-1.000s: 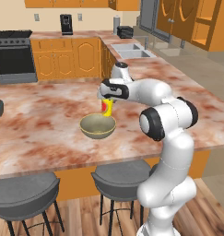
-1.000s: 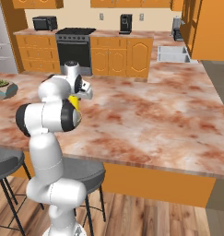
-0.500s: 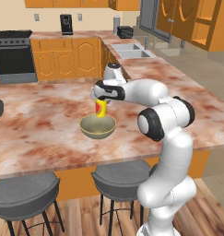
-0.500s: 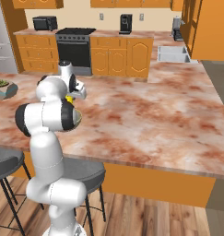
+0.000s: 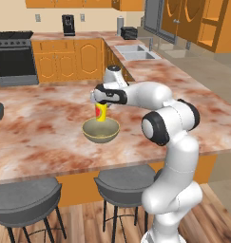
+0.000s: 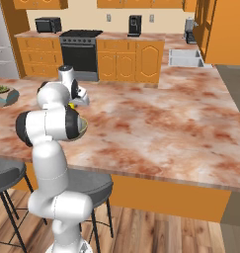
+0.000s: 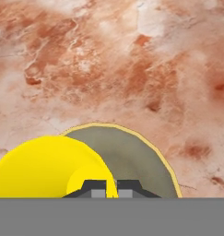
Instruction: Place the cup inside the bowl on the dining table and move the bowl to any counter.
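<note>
Left base view has the gripper point(image 5: 101, 103) clamped on the cup point(image 5: 102, 112), hanging just above the bowl point(image 5: 101, 131) at the bowl's twelve o'clock on the dining table point(image 5: 50, 137); dropping it in and carrying the bowl to a counter point(image 5: 150, 66) remain.

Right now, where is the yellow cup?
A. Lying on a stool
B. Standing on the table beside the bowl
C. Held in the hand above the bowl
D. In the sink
C: the hand is shut on the cup, which hangs just over the bowl.
</note>
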Tool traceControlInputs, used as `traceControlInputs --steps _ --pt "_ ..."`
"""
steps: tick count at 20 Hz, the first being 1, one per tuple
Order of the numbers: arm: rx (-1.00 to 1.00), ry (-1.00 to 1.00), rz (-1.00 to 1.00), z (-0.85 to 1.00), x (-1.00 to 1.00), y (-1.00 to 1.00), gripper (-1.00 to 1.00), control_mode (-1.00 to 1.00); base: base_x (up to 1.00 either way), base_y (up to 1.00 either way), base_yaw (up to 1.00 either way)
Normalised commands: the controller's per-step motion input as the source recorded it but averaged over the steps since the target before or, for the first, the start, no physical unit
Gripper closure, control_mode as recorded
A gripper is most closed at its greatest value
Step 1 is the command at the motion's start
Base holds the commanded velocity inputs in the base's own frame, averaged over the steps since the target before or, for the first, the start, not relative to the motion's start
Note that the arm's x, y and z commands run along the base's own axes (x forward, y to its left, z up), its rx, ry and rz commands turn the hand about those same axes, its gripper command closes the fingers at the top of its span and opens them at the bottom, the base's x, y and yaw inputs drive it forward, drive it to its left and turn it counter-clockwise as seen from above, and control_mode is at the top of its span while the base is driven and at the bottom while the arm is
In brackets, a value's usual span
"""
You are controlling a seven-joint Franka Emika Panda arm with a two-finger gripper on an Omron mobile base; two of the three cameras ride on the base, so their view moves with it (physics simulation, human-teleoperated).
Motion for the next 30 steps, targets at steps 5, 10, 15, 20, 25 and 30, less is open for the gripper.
traceControlInputs --steps 5,10,15,20,25,30 --pt "0.0 0.0 0.0 -0.15 -0.03 0.01 1.0 -1.0 0.0 0.0 0.0" --pt "0.0 0.0 0.0 -0.19 -0.14 0.0 1.0 -1.0 0.0 0.0 0.0" --pt "0.0 0.0 0.0 -0.08 -0.13 0.0 1.0 -1.0 0.0 0.0 0.0" --pt "0.0 0.0 0.0 -0.01 -0.2 0.02 1.0 -1.0 0.0 0.0 0.0" --pt "0.0 0.0 0.0 -0.06 -0.05 0.08 1.0 -1.0 0.0 0.0 0.0" --pt "0.0 0.0 0.0 -0.18 0.0 0.04 1.0 -1.0 0.0 0.0 0.0"
